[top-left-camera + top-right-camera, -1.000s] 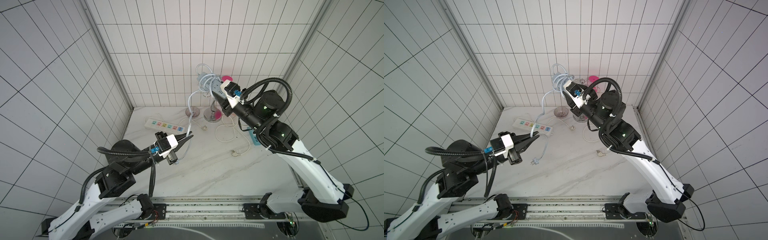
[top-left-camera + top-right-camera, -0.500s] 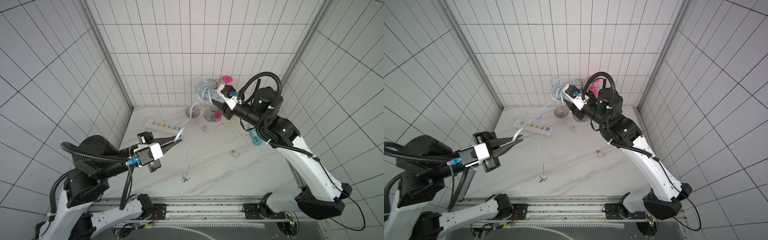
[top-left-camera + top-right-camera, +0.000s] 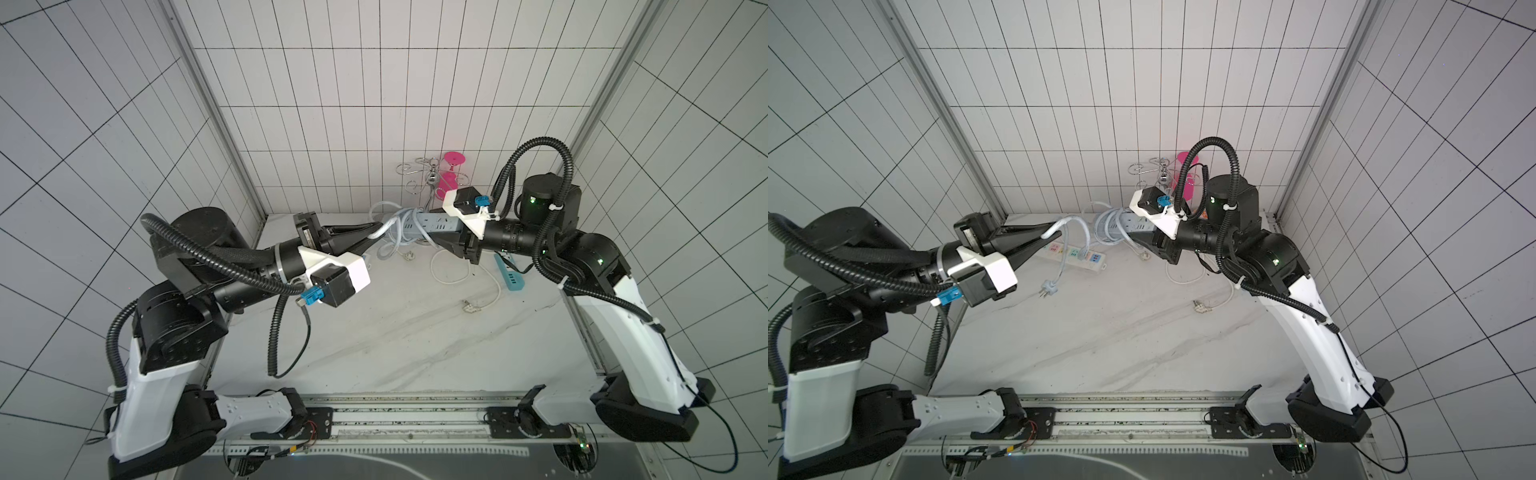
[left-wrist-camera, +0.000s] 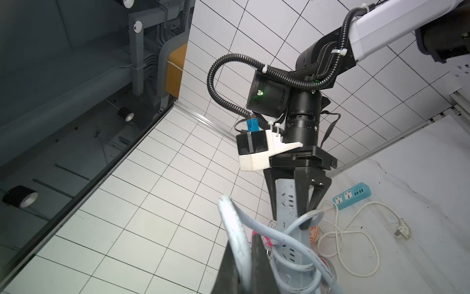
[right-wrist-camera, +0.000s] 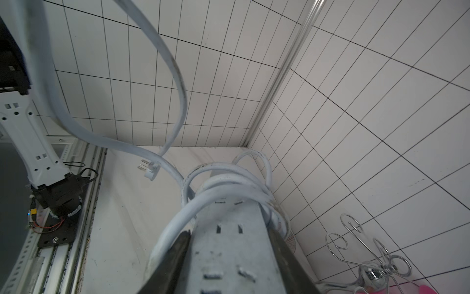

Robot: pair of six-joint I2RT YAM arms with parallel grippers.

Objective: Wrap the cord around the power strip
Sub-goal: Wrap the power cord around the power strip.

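Note:
The pale blue-grey power strip (image 3: 432, 224) (image 3: 1138, 226) hangs roughly level in the air at the back, pointing left. My right gripper (image 3: 434, 237) (image 5: 229, 233) is shut on its sides. Several loops of the cord (image 3: 395, 226) (image 5: 229, 188) sit round the strip's free end. From there the cord (image 3: 1077, 226) arcs left to my left gripper (image 3: 1052, 237) (image 4: 243, 248), which is shut on it a short way from the strip. The cord's small plug (image 3: 1047, 287) (image 5: 150, 170) dangles below. The left wrist view shows the strip (image 4: 288, 201) between the right gripper's fingers (image 4: 312, 201).
On the table under my left gripper lies a white strip with multicoloured sockets (image 3: 1077, 253). A bright blue strip (image 3: 509, 276) with a looped white cable (image 3: 451, 270) and plug (image 3: 468, 306) lies at the right. A wire rack (image 3: 428, 183) with a pink glass (image 3: 453, 158) stands against the back wall.
My left gripper has risen and swung back toward the strip with the cord in it. My right gripper has brought the strip lower and more level.

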